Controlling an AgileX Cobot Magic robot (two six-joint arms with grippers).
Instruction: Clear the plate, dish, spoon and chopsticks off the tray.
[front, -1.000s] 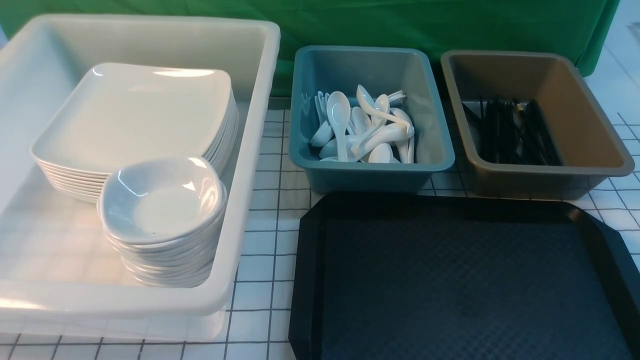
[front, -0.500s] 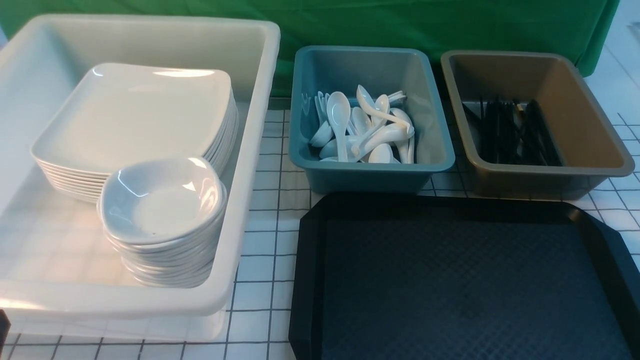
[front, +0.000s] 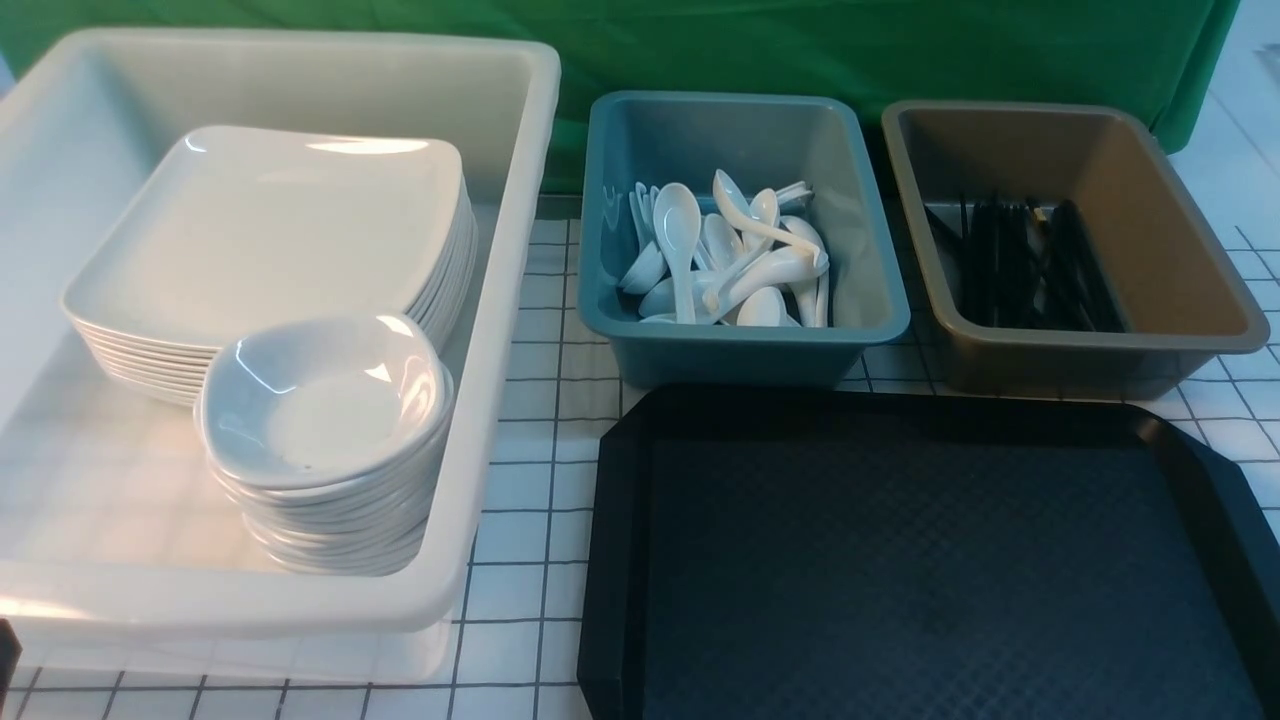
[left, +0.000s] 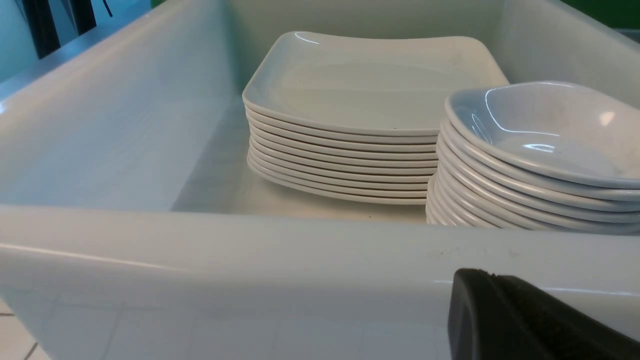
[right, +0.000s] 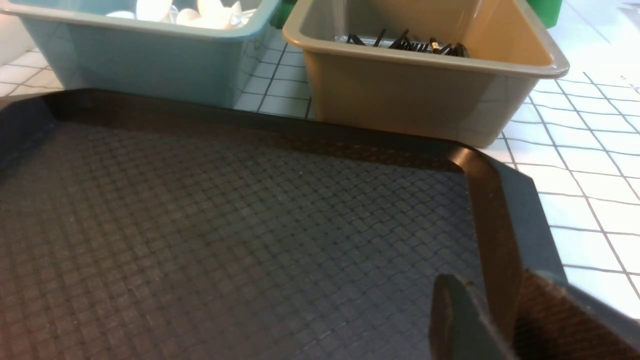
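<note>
The black tray (front: 900, 560) lies at the front right with nothing on it. Inside the white tub (front: 505, 300), a plate (front: 270, 225) tops a stack of several and a dish (front: 320, 400) tops a second stack in front of it. Several spoons (front: 725, 260) lie in the teal bin (front: 740, 350). The black chopsticks (front: 1020, 260) lie in the brown bin (front: 1100, 350). My left gripper (left: 482, 275) is shut and empty, just outside the tub's near wall (left: 250, 250). My right gripper (right: 492, 285) is open and held up short of the tray's right rim (right: 492, 215), which shows between its fingers.
The tub, teal bin and brown bin stand in a row from left to right on a white gridded tablecloth (front: 540, 420). A green backdrop (front: 800, 50) closes the far side. A dark sliver (front: 5, 650) shows at the lower left edge of the front view.
A dark sliver has come into the front view at the lower left edge. Nothing else has moved.
</note>
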